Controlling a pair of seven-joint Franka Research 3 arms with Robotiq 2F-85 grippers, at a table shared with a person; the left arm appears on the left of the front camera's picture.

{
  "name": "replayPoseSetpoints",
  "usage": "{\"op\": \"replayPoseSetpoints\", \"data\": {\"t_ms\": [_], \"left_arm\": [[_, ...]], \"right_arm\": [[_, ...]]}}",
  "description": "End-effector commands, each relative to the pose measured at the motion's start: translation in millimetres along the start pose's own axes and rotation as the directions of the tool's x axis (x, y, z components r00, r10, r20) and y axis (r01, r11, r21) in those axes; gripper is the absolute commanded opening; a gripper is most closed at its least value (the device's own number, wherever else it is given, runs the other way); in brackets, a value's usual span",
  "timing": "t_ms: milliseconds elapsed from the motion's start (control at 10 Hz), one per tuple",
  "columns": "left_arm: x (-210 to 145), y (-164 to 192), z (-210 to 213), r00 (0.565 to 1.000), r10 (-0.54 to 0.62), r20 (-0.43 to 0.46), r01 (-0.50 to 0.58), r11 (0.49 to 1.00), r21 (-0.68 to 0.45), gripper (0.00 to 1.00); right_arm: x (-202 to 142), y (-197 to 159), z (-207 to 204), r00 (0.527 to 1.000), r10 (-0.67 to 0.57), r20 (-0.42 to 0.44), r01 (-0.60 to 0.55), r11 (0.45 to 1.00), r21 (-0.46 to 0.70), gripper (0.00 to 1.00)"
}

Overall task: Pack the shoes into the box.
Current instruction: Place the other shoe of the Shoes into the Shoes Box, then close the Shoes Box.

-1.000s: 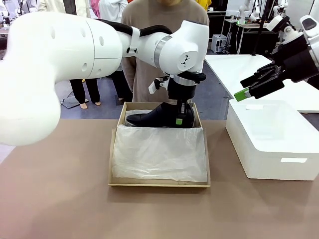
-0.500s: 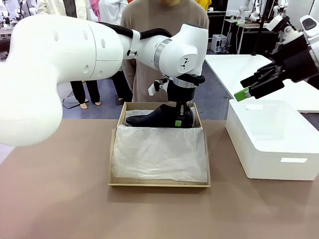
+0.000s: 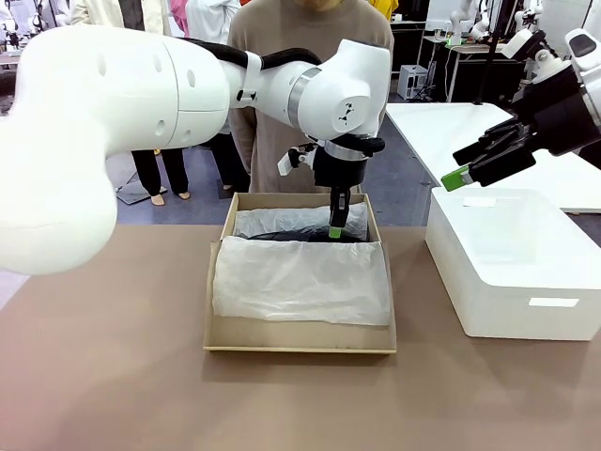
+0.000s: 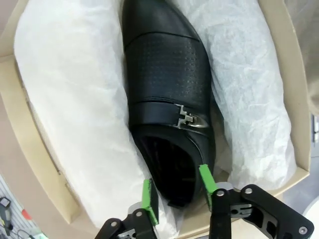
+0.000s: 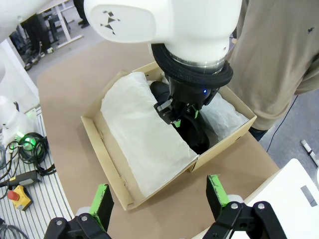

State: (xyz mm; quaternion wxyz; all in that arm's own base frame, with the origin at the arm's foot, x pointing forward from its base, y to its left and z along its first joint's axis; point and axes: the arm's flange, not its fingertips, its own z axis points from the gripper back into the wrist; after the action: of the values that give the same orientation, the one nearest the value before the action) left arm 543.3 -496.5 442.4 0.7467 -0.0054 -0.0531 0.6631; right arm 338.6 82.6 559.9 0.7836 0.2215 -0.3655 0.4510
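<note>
Down in the far half of the cardboard shoebox point(image 3: 217, 324), the black buckled shoe point(image 4: 164, 99) now lies flat on white tissue paper point(image 3: 300, 282), since the left fingers point(image 4: 148, 198) have spread and released it, so this shoe seems packed; the right fingers point(image 5: 215, 189) hang spread, empty.

1 shoe point(image 4: 164, 99) is counted, and 1 silver buckle point(image 4: 188, 118) is seen on it. 2 boxes are counted: 1 tan box point(image 3: 218, 310) and 1 white box point(image 3: 526, 310). The tissue point(image 3: 300, 282) is bunched, so its sheets cannot be counted. 2 arms are seen, 1 left arm point(image 3: 141, 94) and 1 right arm point(image 3: 584, 45). 2 grippers are counted, 1 left gripper point(image 4: 177, 191) and 1 right gripper point(image 5: 159, 196), and 2 green pads point(image 5: 102, 199) are carried by each. 2 tables are seen, 1 brown table point(image 3: 113, 376) and 1 white table point(image 3: 441, 132). Several people are seen at the far side. 1 red button point(image 5: 19, 195) is seen.
</note>
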Motion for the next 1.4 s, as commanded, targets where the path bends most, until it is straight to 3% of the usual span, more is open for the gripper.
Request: {"op": "replayPoseSetpoints", "data": {"t_ms": [0,300,400,1300], "left_arm": [[-2.0,-4.8,28.1,1.000,0.005,0.018,-0.005,1.000,0.028,1.00],[7.8,-11.5,43.4,1.000,-0.004,-0.029,0.006,0.997,0.077,1.00],[4.1,-0.5,35.1,1.000,-0.006,-0.003,0.006,1.000,-0.002,1.00],[4.1,-0.5,35.1,1.000,-0.006,-0.003,0.006,1.000,-0.002,1.00]], "right_arm": [[0.3,-3.9,-1.8,0.999,0.020,0.027,-0.021,1.000,0.015,1.00],[0.3,-3.9,-1.8,0.999,0.020,0.027,-0.021,1.000,0.015,1.00],[0.3,-3.9,-1.8,0.999,0.020,0.027,-0.021,1.000,0.015,1.00],[0.3,-3.9,-1.8,0.999,0.020,0.027,-0.021,1.000,0.015,1.00]]}}
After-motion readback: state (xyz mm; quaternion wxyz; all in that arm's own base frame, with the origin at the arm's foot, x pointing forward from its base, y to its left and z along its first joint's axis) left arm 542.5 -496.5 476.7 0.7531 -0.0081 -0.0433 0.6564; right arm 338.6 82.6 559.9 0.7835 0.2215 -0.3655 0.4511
